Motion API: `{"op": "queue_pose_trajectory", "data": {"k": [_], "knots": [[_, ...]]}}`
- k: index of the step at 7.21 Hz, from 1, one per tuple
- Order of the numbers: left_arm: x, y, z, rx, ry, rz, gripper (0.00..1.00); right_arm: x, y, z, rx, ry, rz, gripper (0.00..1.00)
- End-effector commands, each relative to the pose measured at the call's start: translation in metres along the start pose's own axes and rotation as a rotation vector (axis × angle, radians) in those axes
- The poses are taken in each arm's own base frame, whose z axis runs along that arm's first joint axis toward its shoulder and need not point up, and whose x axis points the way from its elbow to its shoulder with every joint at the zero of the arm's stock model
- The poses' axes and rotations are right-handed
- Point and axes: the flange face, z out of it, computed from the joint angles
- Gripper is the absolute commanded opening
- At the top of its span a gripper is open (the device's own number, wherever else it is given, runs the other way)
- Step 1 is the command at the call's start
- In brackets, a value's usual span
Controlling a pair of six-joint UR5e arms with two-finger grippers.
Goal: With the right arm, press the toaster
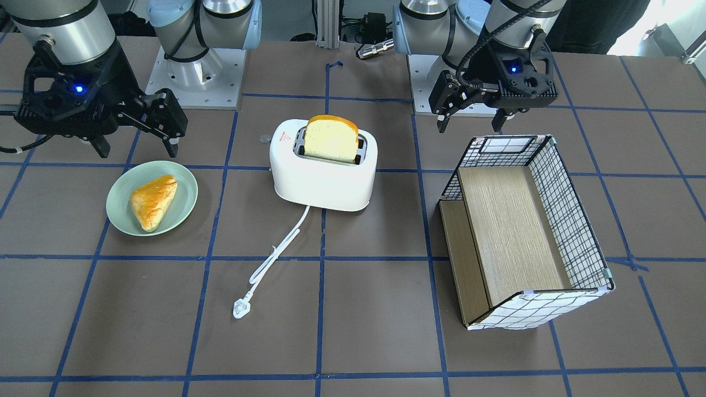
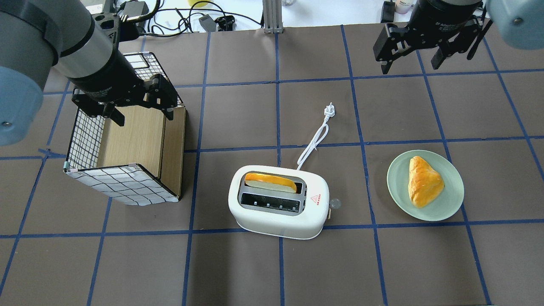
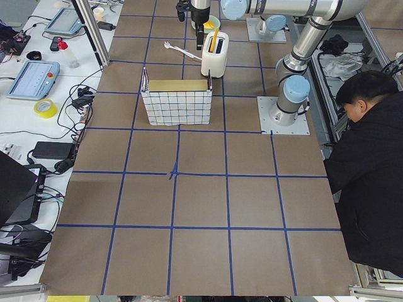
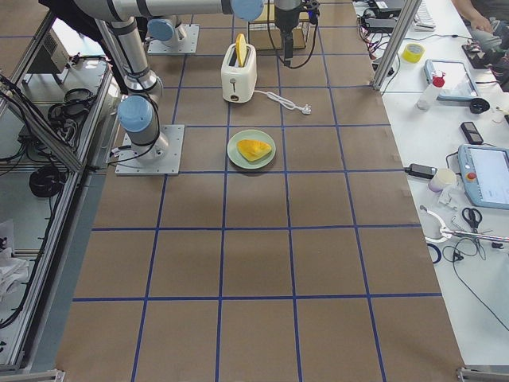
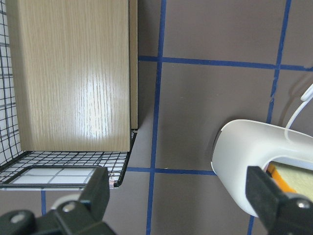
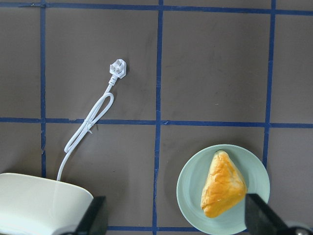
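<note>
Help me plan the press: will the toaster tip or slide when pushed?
Probably steady: the toaster sits flat on a wide base, so a downward press should not tip it. Its smooth plastic shell looks light and may slide if pushed sideways. The slack cord would not anchor it.

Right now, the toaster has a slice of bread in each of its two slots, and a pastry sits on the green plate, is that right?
Not quite. Only one slot of the toaster holds a slice of bread; the other slot is empty, as the overhead exterior view shows. The pastry does sit on the green plate.
</note>
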Motion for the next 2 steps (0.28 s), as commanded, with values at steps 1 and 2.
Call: {"op": "queue_pose_trajectory", "data": {"k": [1,2], "knots": [[0.0,0.0,0.0,0.0,0.0,0.0,1.0,0.0,0.0,0.0009,-0.004,0.001,0.0,1.0],[0.0,0.0,0.0,0.0,0.0,0.0,1.0,0.0,0.0,0.0009,-0.004,0.001,0.0,1.0]]}}
